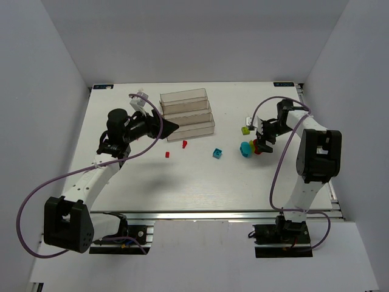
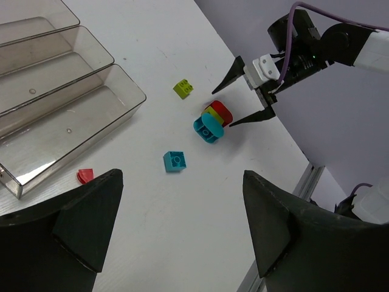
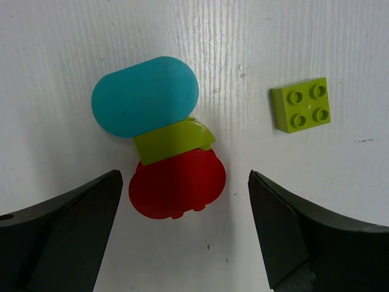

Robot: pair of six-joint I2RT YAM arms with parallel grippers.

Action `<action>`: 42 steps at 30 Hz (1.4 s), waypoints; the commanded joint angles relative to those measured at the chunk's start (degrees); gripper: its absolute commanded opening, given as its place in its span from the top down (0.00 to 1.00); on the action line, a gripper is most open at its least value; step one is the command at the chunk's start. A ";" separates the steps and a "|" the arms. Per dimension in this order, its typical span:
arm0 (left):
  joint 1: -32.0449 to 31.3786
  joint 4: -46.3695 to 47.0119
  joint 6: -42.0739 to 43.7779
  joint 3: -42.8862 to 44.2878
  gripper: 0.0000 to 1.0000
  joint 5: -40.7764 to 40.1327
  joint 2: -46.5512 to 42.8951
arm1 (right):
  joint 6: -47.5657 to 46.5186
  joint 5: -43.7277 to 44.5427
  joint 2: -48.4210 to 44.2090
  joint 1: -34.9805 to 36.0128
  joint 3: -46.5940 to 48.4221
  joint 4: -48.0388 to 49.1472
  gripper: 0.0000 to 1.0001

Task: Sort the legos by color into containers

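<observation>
While right tool (image 3: 184, 176) is held spread and empty, row of rounded plastic bricks is found on white counter (image 3: 61, 36) beneath: red brick (image 3: 176, 187) between fingers, yellow-green brick (image 3: 170, 141), cyan brick (image 3: 144, 96) ahead, long axis across closing line. Left tool (image 2: 182, 176), also spread, is seen well apart by clear plastic containers (image 2: 91, 143).

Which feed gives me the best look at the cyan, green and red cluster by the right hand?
Right wrist: the cluster sits large and centred, seen from directly above, all three colours distinct. Left wrist shows it smaller, at an angle. Top external shows only a tiny blob beside the right hand.
</observation>
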 commanded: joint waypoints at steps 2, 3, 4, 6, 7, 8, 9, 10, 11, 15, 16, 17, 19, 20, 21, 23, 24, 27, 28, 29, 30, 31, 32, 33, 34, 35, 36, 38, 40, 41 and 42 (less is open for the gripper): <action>0.14 0.72 -0.33 1.74 0.10 1.50 -0.26 | 2.20 2.64 0.83 0.64 0.42 2.49 0.11; 0.14 0.81 -0.33 1.74 0.10 1.59 -0.35 | 2.11 2.82 1.26 0.82 0.60 2.22 0.11; 0.14 0.81 -0.42 1.74 0.10 1.68 -0.35 | 1.50 3.08 1.53 0.73 0.69 1.53 0.11; 0.14 0.90 -0.50 1.74 0.10 1.68 -0.35 | 0.79 3.17 2.49 1.08 1.39 0.38 0.11; 0.14 0.81 -0.42 1.65 0.10 1.59 -0.43 | 0.35 3.43 2.67 1.08 1.56 -0.49 0.11; 0.14 0.81 -0.33 1.65 0.10 1.50 -0.44 | -0.52 3.61 2.85 1.25 1.65 -0.85 0.11; 0.14 0.81 -0.33 1.74 0.09 1.59 -0.52 | -0.96 3.96 3.11 1.17 1.48 -1.03 0.11; 0.14 0.81 -0.33 1.74 0.10 1.59 -0.44 | -1.14 4.39 3.20 1.17 1.39 -1.03 0.11; 0.14 0.81 -0.33 1.74 0.10 1.59 -0.52 | -1.23 4.57 3.46 1.17 1.30 -1.03 0.11; 0.14 0.99 -0.50 1.65 0.09 1.85 -0.43 | -0.35 5.89 3.29 1.26 0.34 1.43 0.11; 0.14 0.99 -0.42 1.65 0.09 1.85 -0.35 | -0.09 6.33 3.38 1.26 -0.10 1.95 0.12; 0.14 0.99 -0.42 1.56 0.09 1.85 -0.35 | 0.00 6.51 3.29 1.17 -0.19 2.65 0.13; 0.14 0.99 -0.42 1.65 0.09 1.85 -0.35 | 0.09 7.12 3.47 2.84 -0.28 2.75 0.18; 0.14 0.99 -0.42 1.65 0.09 1.85 -0.26 | 0.09 7.47 3.73 2.93 -0.28 2.84 0.21; 0.14 0.99 -0.50 1.65 0.09 1.85 -0.26 | -0.09 8.17 3.82 3.19 -0.28 2.58 0.24; 0.14 1.07 -0.51 1.65 0.09 1.94 -0.26 | -0.35 8.97 3.91 3.36 -0.46 2.66 0.26; 0.14 1.07 -0.51 1.65 0.09 1.94 -0.26 | -0.53 9.14 3.82 3.37 -0.72 3.01 0.26; 0.14 1.07 -0.51 1.56 0.09 2.12 -0.09 | -0.53 9.06 3.20 3.63 -2.03 3.98 0.25; 0.14 1.16 -0.51 1.56 0.09 2.03 -0.08 | -0.62 9.06 3.20 3.72 -2.21 4.07 0.24; 0.14 0.99 -0.51 1.56 0.09 1.94 0.00 | -0.70 9.06 3.12 3.72 -2.30 4.07 0.24; 0.14 1.07 -0.51 1.56 0.09 2.12 0.00 | -0.79 9.14 3.20 3.63 -2.30 3.89 0.23; 0.14 1.16 -0.51 1.56 0.09 2.12 0.18 | -0.88 9.23 3.20 3.72 -2.30 4.07 0.23; 0.14 1.08 -0.42 1.56 0.09 2.12 0.27 | -0.88 9.32 3.29 3.63 -2.13 4.07 0.23; 0.14 1.07 -0.42 1.56 0.09 2.12 0.27 | -0.79 9.50 3.20 3.80 -2.21 4.07 0.25; 0.14 1.07 -0.42 1.56 0.09 2.12 0.35 | -0.88 9.85 3.38 3.72 -2.21 3.98 0.26; 0.14 1.07 -0.33 1.56 0.09 2.12 0.44 | -0.97 10.02 3.47 3.89 -2.04 3.72 0.28; 0.14 1.07 -0.33 1.56 0.09 2.12 0.44 | -1.06 10.46 3.47 3.72 -1.95 3.54 0.32; 0.14 1.16 -0.33 1.56 0.09 2.12 0.62 | -1.14 11.08 3.47 3.89 -1.86 3.02 0.39; 0.14 1.34 -0.42 1.56 0.09 2.56 0.71 | -0.97 11.52 3.20 3.63 -1.60 2.66 0.58; 0.14 1.51 -0.50 1.47 0.09 2.82 0.88 | -0.62 11.61 3.03 3.72 -1.51 2.40 0.65; 0.14 1.86 -0.77 1.39 0.10 3.17 1.06 | -0.53 11.52 2.68 3.54 -1.60 2.22 0.76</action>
